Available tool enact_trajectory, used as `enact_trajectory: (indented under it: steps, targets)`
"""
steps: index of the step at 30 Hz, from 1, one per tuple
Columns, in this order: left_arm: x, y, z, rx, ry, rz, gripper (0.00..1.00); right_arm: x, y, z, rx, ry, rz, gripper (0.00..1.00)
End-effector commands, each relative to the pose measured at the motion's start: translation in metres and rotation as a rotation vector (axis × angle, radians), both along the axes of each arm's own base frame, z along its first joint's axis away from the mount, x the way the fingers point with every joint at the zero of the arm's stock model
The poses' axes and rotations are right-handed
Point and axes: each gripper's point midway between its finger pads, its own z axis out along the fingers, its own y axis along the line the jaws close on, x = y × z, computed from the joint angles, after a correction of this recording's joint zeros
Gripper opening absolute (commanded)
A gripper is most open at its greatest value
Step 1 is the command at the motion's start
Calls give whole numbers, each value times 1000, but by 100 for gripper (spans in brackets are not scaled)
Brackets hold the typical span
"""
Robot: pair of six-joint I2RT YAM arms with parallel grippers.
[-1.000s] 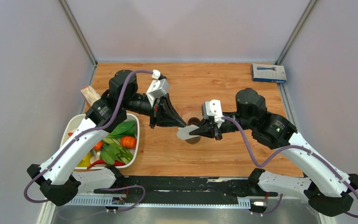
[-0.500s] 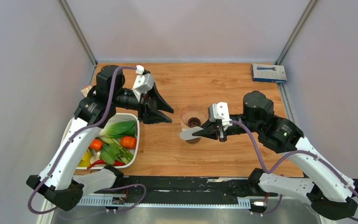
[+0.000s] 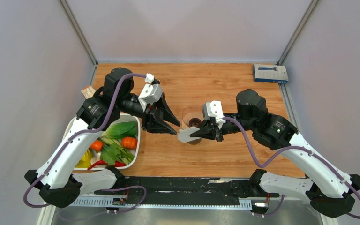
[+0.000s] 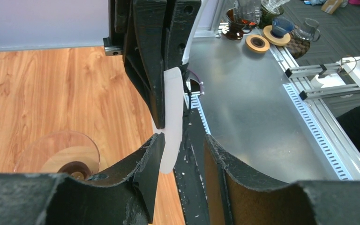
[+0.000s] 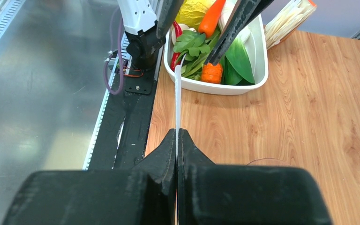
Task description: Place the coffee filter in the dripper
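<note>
The coffee filter (image 3: 185, 136) is a flat white paper sheet held off the table, edge-on in the right wrist view (image 5: 178, 93). My right gripper (image 3: 202, 133) is shut on its right end (image 5: 177, 135). The dripper (image 3: 192, 123), a clear cone on a brown ring, stands on the wood just behind and under the filter (image 4: 58, 157). My left gripper (image 3: 175, 127) is open, and the filter's free end (image 4: 171, 122) reaches the mouth of its jaws (image 4: 183, 140), close to one finger, without being pinched.
A white tray (image 3: 137, 140) of vegetables sits at the left, under the left arm (image 5: 243, 86). A blue box (image 3: 270, 73) lies at the back right corner. A tan packet (image 3: 90, 93) stands behind the tray. A metal bench (image 4: 253, 108) borders the near edge.
The left gripper opened, drew back to the left, and has now come back to the filter's free end. The right gripper kept hold of the filter and ended almost where it began.
</note>
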Motion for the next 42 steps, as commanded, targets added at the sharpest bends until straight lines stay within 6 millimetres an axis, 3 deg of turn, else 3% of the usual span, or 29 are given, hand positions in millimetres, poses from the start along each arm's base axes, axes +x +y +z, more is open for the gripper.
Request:
enact_trajectory:
  steps: [1,10,15,18,27,42]
  targets:
    - [1,-4,7,-6,-31,4,46,-7,1,20,58,-26,33,0]
    - [-2,-9,4,0,-20,-20,32,-5,1,19,55,-29,23,0]
    - [-3,-9,4,0,-21,-30,33,-4,1,18,52,-29,15,0]
    - [-3,-9,3,2,-20,-31,28,-4,0,18,52,-30,14,0]
    - [-1,-11,2,7,-7,-28,1,-6,1,19,55,-32,26,0]
    - [1,-20,-2,6,26,-46,0,-3,7,18,49,-32,37,0]
